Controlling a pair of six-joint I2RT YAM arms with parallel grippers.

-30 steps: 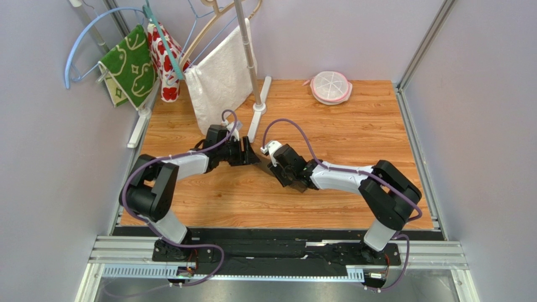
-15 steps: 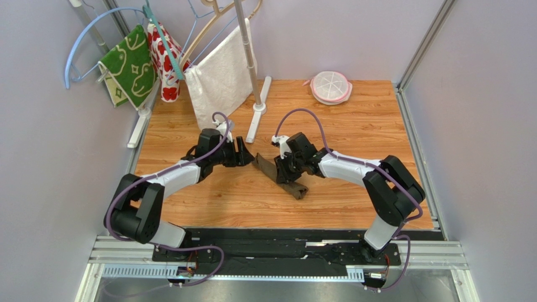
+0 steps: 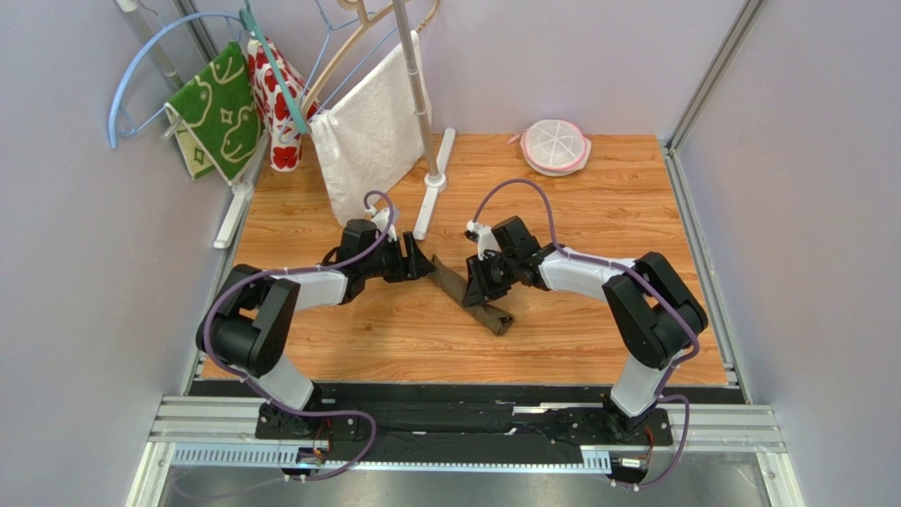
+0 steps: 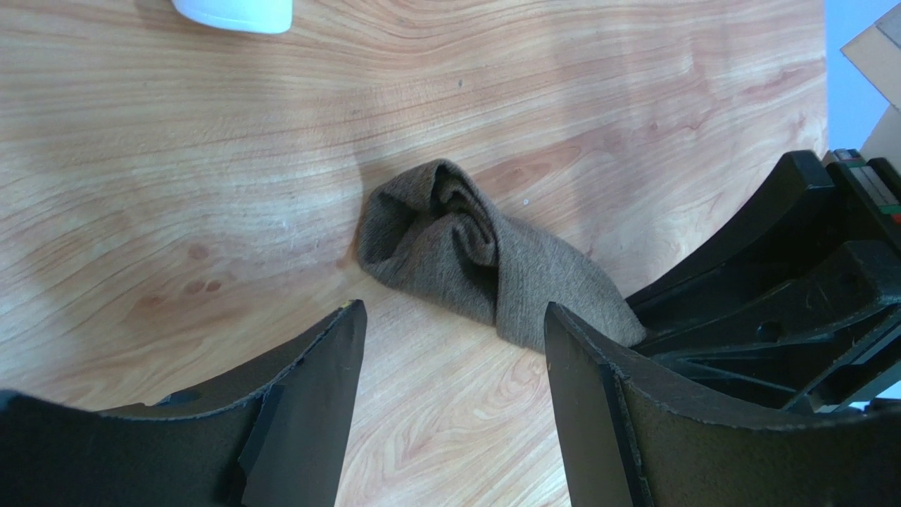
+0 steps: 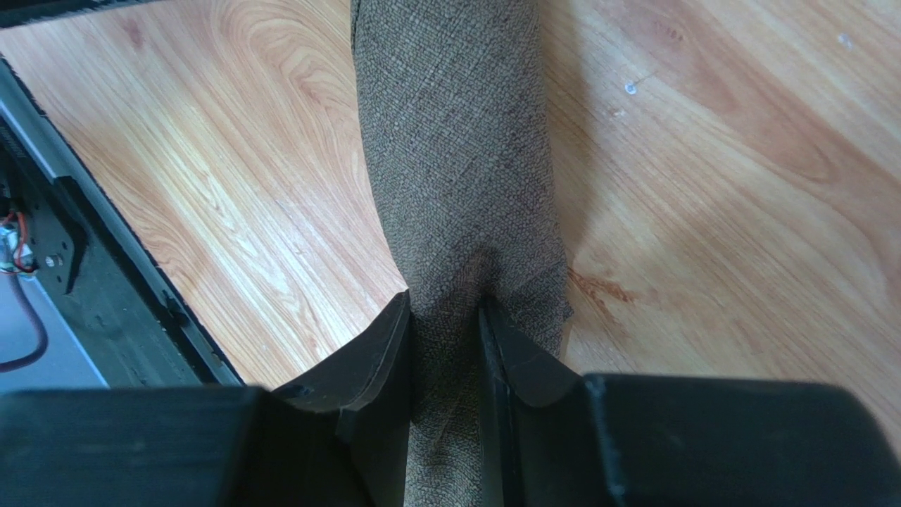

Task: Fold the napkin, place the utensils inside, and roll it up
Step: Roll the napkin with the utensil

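Seen from above, a wooden desk [image 3: 370,338] has 2 robot arms reaching in from its near edge toward the middle. The napkin [image 3: 473,299], dark brown, lies there rolled into a narrow tube. It is set diagonally, its far end to the left and its near end to the right.

The right gripper [image 5: 444,317] is partway along the roll. Its wrist view shows both fingers [image 5: 383,354] clenched on a pinch of the brown cloth, which creases between them. The left gripper [image 4: 453,317] sits just beside the roll's far end, its fingers [image 4: 317,391] spread and released, holding nothing. The roll's loose spiral end rests on the desk just beyond their tips.

At the far left, a white towel [image 3: 370,127] and a green patterned cloth [image 3: 217,106] hang from a rack. A round pink and white dish [image 3: 555,146] sits at the far edge.
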